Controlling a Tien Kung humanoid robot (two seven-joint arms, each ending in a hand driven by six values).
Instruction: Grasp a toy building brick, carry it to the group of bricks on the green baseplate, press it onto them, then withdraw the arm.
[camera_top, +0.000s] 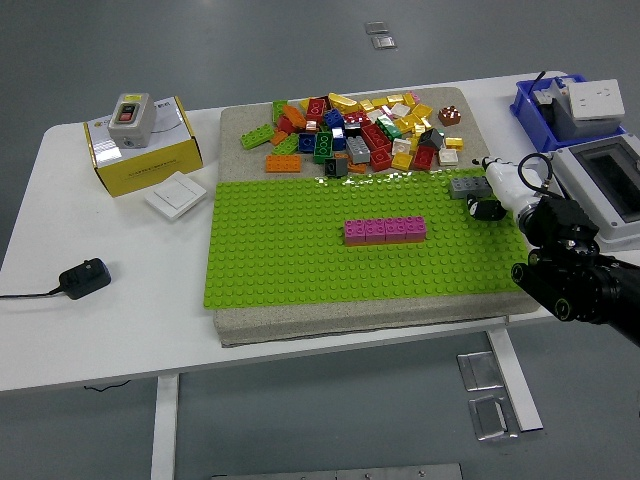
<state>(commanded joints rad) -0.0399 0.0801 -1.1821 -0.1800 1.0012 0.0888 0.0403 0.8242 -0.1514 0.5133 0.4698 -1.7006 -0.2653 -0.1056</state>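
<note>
A row of pink bricks (385, 230) sits near the middle of the green baseplate (280, 260). Behind the plate, on the beige mat, lies a pile of loose bricks (360, 130) in red, yellow, green, blue and orange. My right hand (488, 192) reaches in from the right, over the plate's far right corner. Its white and black fingers (497, 178) are curled against the right end of a grey brick (465, 186). The left arm is out of sight.
A yellow box (140, 150) with a grey switch unit on top and a white wall switch (176, 195) stand at the left. A black adapter (84, 278) lies near the left front. A blue bin (570, 105) and a grey enclosure (605, 185) stand at the right.
</note>
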